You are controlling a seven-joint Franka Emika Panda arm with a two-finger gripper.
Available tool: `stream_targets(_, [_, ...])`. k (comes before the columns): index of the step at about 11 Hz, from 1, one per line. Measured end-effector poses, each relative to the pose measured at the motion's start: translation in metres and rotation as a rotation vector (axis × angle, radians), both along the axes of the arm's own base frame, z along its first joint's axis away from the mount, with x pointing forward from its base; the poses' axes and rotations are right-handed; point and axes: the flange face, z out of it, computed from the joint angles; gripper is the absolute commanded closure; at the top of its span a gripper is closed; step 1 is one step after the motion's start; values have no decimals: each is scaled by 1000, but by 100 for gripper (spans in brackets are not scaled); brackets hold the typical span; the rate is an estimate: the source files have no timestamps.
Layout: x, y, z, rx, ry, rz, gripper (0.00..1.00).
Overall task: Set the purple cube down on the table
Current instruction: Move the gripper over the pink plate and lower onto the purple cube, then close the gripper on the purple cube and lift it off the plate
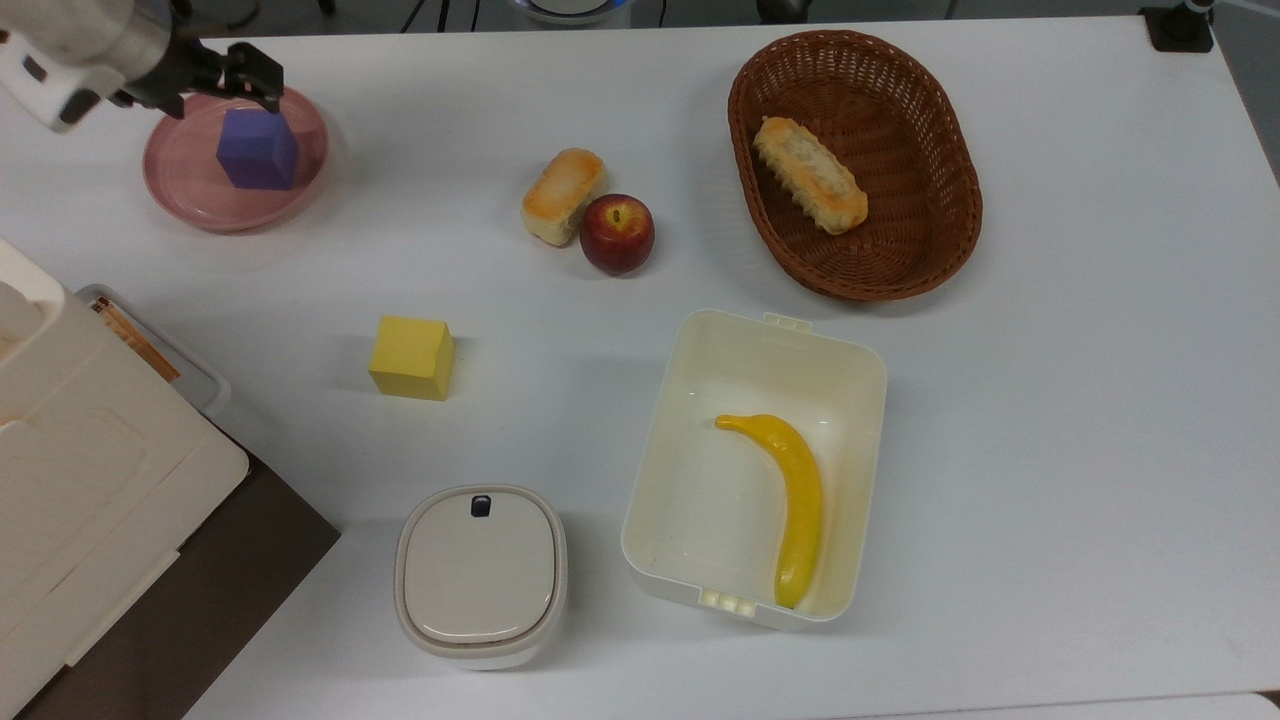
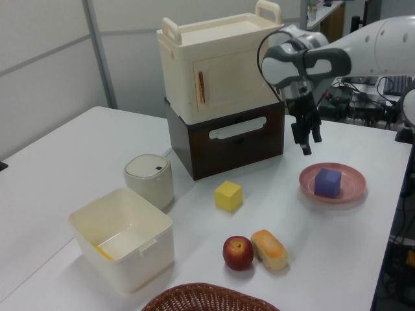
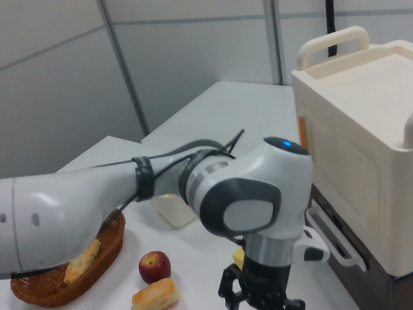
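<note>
The purple cube (image 1: 258, 148) sits on the round pink plate (image 1: 185, 185) at the top view's upper left, on the white table (image 1: 1050, 400). My gripper (image 1: 220, 95) hangs over the plate's far rim with its fingers spread, one black finger (image 1: 263, 85) just beyond the cube's far edge. In the left view the gripper (image 2: 309, 138) hovers above and to the left of the cube (image 2: 327, 182) and the plate (image 2: 350, 192), with nothing held. The arm's wrist (image 3: 264, 258) is low in the right view.
A yellow cube (image 1: 411, 357) lies mid-table. A bread roll (image 1: 564, 195) and an apple (image 1: 617, 233) sit beside a wicker basket (image 1: 960, 240). A white box (image 1: 870, 480) holds a banana. A lidded pot (image 1: 480, 575) and a cream cabinet (image 1: 90, 480) stand at the top view's lower left.
</note>
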Motion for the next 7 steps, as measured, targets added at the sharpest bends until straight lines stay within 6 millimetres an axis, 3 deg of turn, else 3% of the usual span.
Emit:
stream_targets(4, [-3,-10,-54,4,106,1,0])
stream_targets(7, [-6,-15,-82,-11,170,14,0])
